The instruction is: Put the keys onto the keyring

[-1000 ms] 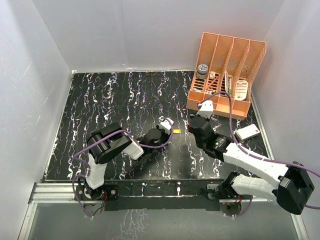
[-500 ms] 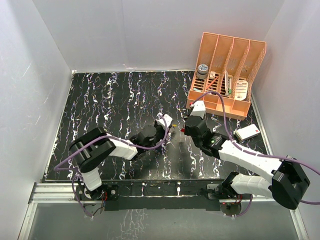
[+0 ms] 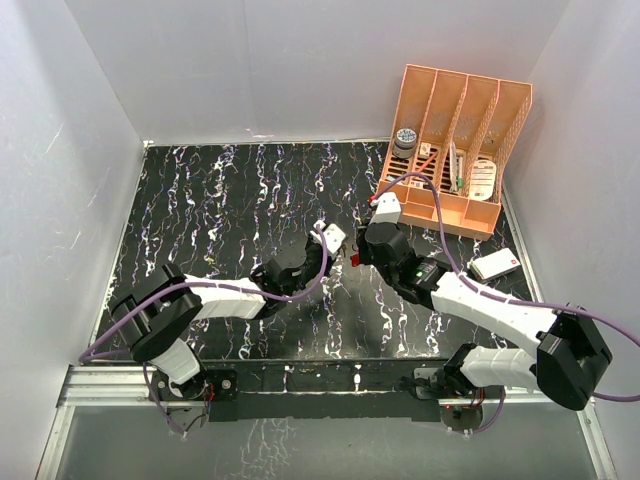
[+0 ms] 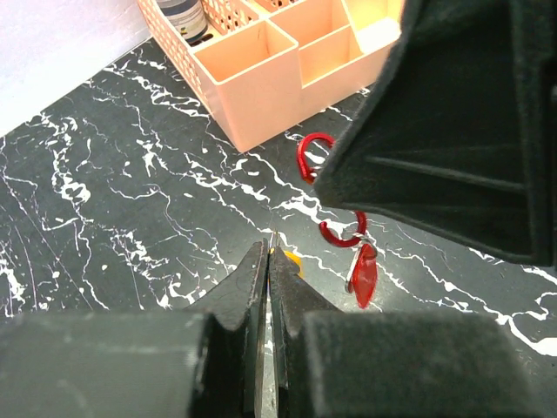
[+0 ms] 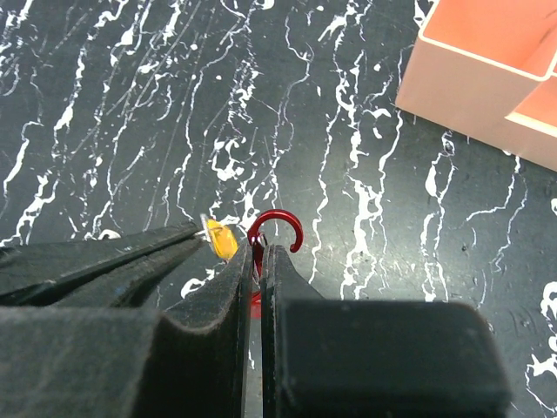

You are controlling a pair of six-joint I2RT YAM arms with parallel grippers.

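My left gripper (image 4: 268, 248) is shut on a yellow-headed key (image 4: 291, 259), whose head pokes out past the fingertips. My right gripper (image 5: 258, 251) is shut on the red keyring (image 5: 277, 215), held above the table. In the left wrist view the keyring (image 4: 302, 161) is partly hidden behind the right gripper's black body, and a red-headed key (image 4: 364, 279) hangs from it. The right wrist view shows the yellow key (image 5: 218, 238) just left of the ring; I cannot tell if they touch. From above, the left gripper (image 3: 340, 258) and right gripper (image 3: 357, 256) meet tip to tip at mid-table.
An orange slotted organizer (image 3: 450, 150) with a jar and small items stands at the back right, close behind the grippers; its corner (image 4: 261, 78) shows in the left wrist view. A white flat object (image 3: 494, 264) lies by the right wall. White walls enclose the black marbled table (image 3: 220, 200).
The left gripper has risen and the two grippers are closer together, the right one sliding left. The left arm has stretched out flatter. Both stay shut on their loads.
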